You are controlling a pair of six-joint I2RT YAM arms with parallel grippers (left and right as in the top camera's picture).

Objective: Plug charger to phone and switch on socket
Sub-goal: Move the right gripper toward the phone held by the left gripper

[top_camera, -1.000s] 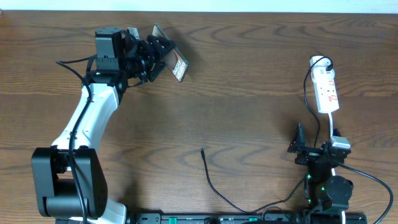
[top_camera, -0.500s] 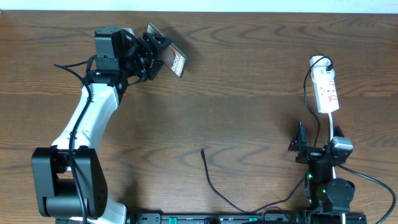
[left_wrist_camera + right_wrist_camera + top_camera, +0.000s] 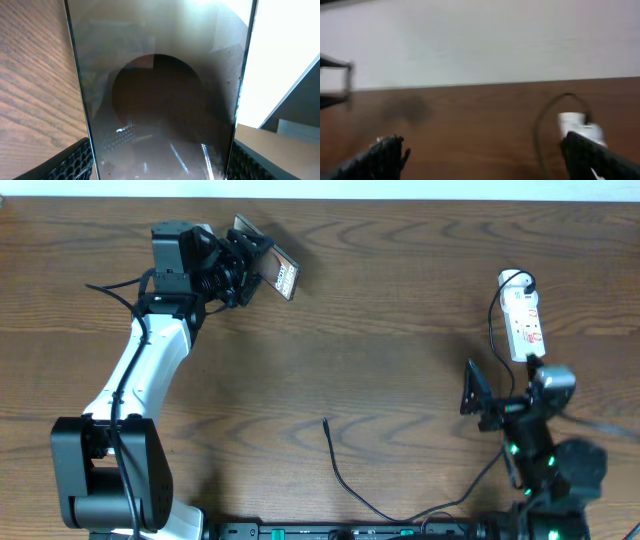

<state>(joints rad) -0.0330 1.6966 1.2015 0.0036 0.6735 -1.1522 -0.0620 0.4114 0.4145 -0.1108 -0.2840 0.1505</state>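
- Charger (image 3: 335,465): thin black cable lying on the table (image 3: 400,330), running from the near edge; plug tip free at mid-table, touching nothing.
- Right gripper (image 3: 472,388): released, fingers spread wide, empty, near right.
- Socket (image 3: 525,325): white strip just beyond the right gripper, apart from it.
- Left gripper (image 3: 258,265): far left, clenched on the phone (image 3: 283,278), which is held tilted.

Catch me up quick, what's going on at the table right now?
The left gripper is shut on the phone, holding it tilted up at the far left of the table. The charger lies loose near the front middle, its plug tip free and not in the phone. The right gripper is open and empty, near the socket on the right.
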